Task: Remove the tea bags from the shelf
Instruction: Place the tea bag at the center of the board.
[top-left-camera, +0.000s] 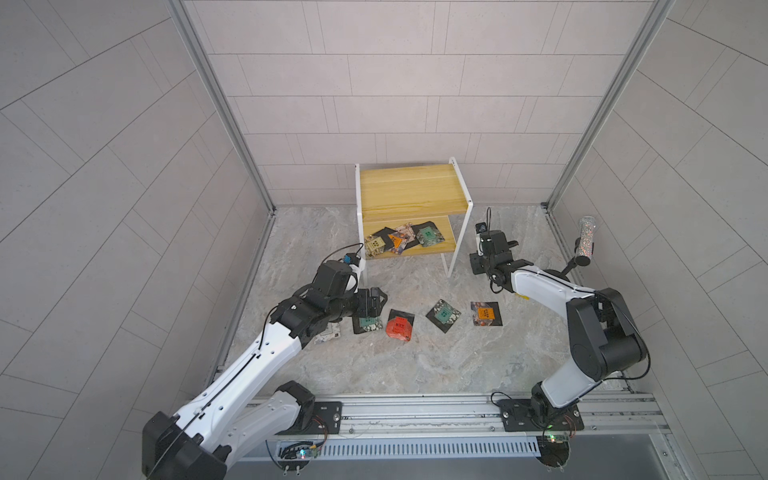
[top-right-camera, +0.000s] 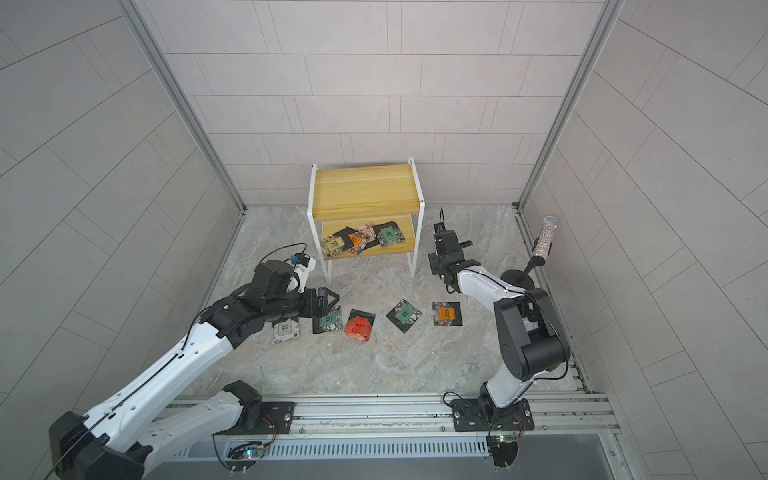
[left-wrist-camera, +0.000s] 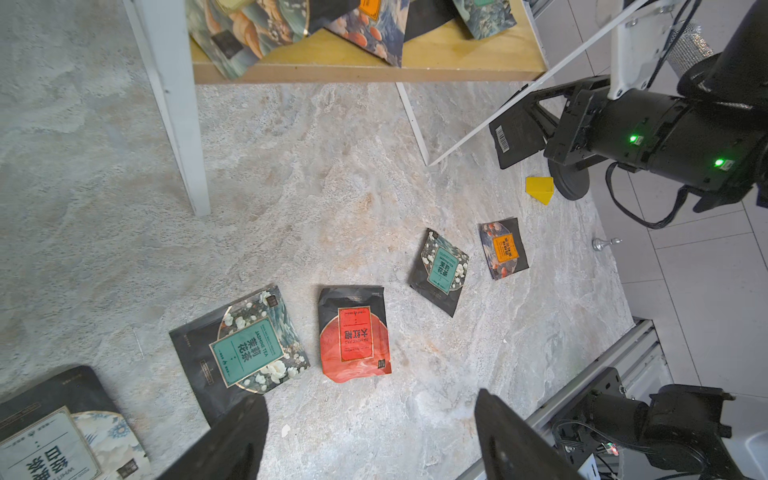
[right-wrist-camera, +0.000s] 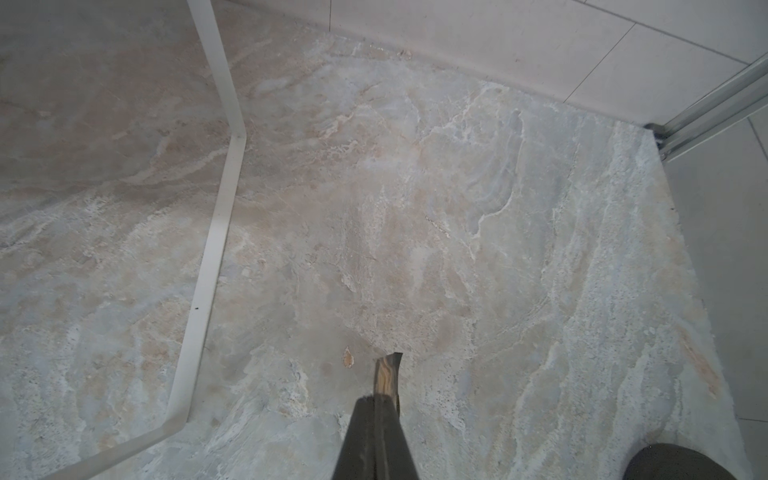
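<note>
Small square tea bags, black-edged with patterned faces and coloured centre labels, lie partly on the shelf and partly off it.
A cluster of tea bags (top-left-camera: 399, 241) overlaps on the lower yellowish wooden board of the white-framed two-tier shelf (top-left-camera: 411, 187), and five more lie in a row on the marble-look table (top-left-camera: 415, 365) in front. The left gripper (left-wrist-camera: 368, 405) hangs spread and empty by the teal-labelled sachet (left-wrist-camera: 245, 353). The right gripper (right-wrist-camera: 384, 395), beside the shelf's right legs, pinches a black-backed sachet (left-wrist-camera: 517, 137).

The shelf (top-left-camera: 411, 187) stands midway along the worktop's (top-left-camera: 415, 365) back edge, with overlapping tea bags (top-left-camera: 399, 240), perhaps five, on its lower board, while five loose tea bags (top-left-camera: 444, 316) lie in a row before it.
</note>
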